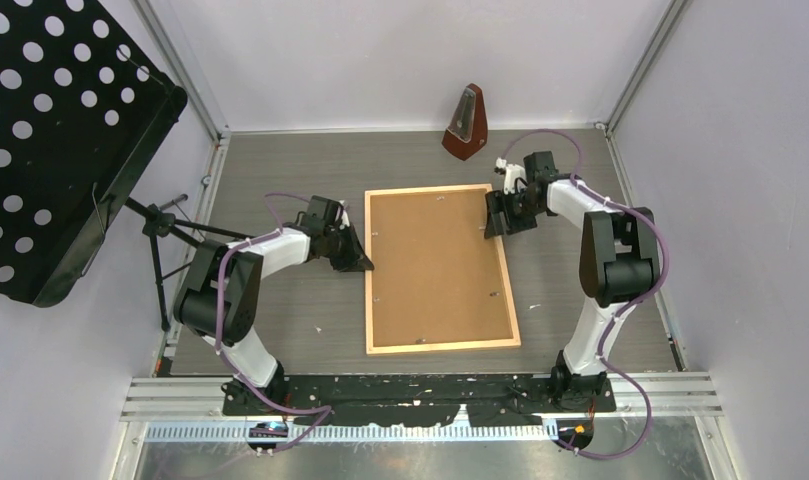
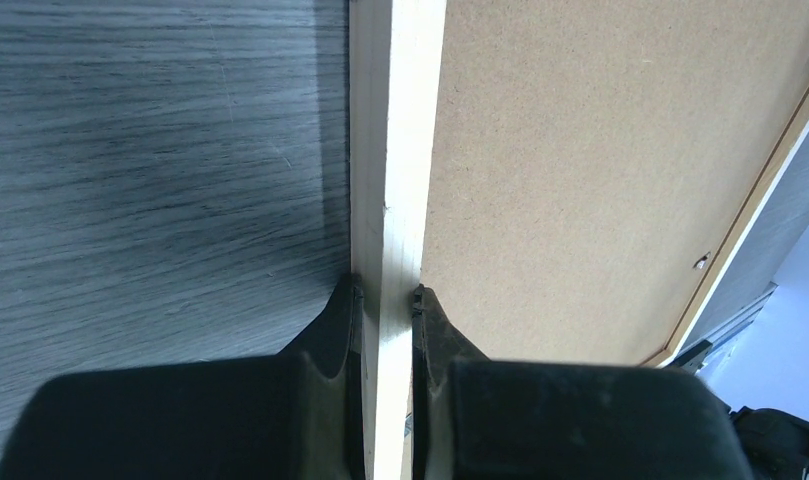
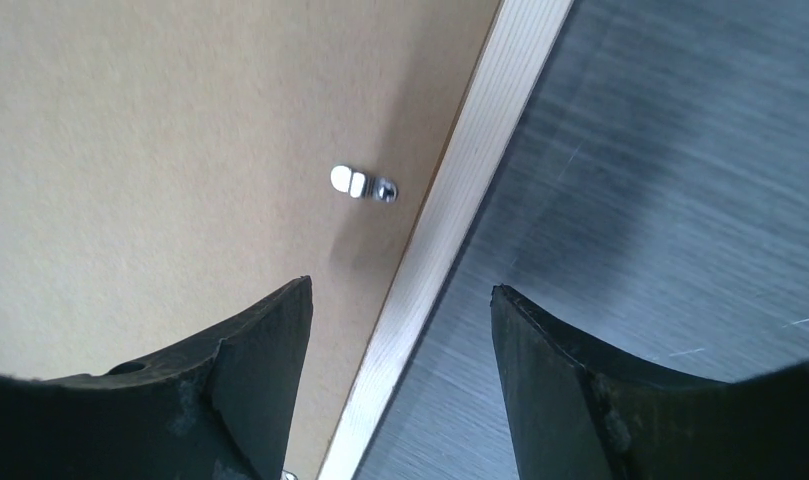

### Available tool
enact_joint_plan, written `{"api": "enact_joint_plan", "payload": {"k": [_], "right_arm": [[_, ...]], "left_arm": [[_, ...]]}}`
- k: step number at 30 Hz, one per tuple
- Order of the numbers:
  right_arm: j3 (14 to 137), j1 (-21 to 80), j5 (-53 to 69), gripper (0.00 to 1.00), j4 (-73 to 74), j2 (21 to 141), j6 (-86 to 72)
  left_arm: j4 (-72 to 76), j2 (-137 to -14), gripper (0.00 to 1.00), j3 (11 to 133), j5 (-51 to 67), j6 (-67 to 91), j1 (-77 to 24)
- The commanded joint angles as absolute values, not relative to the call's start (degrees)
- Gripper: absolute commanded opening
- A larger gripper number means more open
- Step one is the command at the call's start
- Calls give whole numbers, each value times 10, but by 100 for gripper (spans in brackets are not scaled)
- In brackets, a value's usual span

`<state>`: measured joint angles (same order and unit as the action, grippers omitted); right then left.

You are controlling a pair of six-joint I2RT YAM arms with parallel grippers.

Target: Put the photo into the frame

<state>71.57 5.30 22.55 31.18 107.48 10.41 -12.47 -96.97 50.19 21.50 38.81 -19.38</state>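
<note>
Two pincers meet the frame [image 1: 440,346], which lies flat and back up on the grey table [image 1: 310,300], with the brown backing board [image 1: 435,265] filling it. The left gripper [image 2: 385,295] is pinching the frame's left rail. The pale wood strip runs straight out from between its fingers, one on the table side and the other on the board side. The right gripper [image 3: 400,290] hangs spread over the opposite rail, which passes slantwise through the gap without touching either finger. Table lies under its right finger and board under its left. Just ahead of that left finger, a small metal tab [image 3: 358,183] sits beside the rail. It seems to be turned inward over the board, though it is too small to be sure.
</note>
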Motion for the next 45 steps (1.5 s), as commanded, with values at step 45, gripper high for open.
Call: {"api": "enact_joint_plan", "payload": {"k": [45], "right_arm": [[746,110,49,65,250,1099,8]], "left_arm": [[-171,-1014,0,480,193,367,-197]]}}
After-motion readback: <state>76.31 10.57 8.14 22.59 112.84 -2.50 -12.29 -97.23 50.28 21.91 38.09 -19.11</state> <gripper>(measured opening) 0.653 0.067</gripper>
